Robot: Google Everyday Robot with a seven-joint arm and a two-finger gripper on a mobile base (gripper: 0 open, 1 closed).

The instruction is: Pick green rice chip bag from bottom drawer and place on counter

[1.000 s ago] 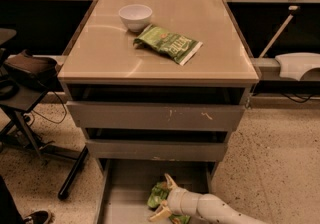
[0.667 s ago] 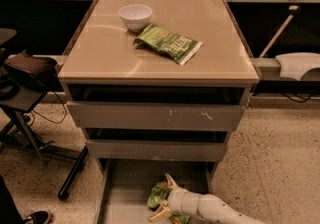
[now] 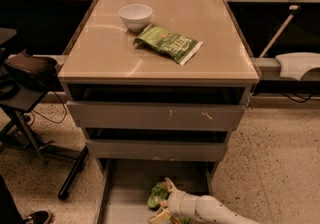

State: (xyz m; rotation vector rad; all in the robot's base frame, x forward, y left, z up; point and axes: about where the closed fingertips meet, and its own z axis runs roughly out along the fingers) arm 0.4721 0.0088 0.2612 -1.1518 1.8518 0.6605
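Observation:
The green rice chip bag point(image 3: 158, 196) lies on the floor of the open bottom drawer point(image 3: 125, 188), near its middle. My gripper point(image 3: 164, 201) reaches into the drawer from the lower right on a white arm, with one pale finger above the bag and one below it, right against the bag's right side. The counter point(image 3: 110, 48) is the beige top of the cabinet above.
On the counter stand a white bowl point(image 3: 135, 16) and a flatter dark-green bag with a white end point(image 3: 168, 42). Two taller grey drawer fronts point(image 3: 155, 116) sit above the bottom drawer. A black stand with a bag point(image 3: 27, 70) is at left. Speckled floor lies at right.

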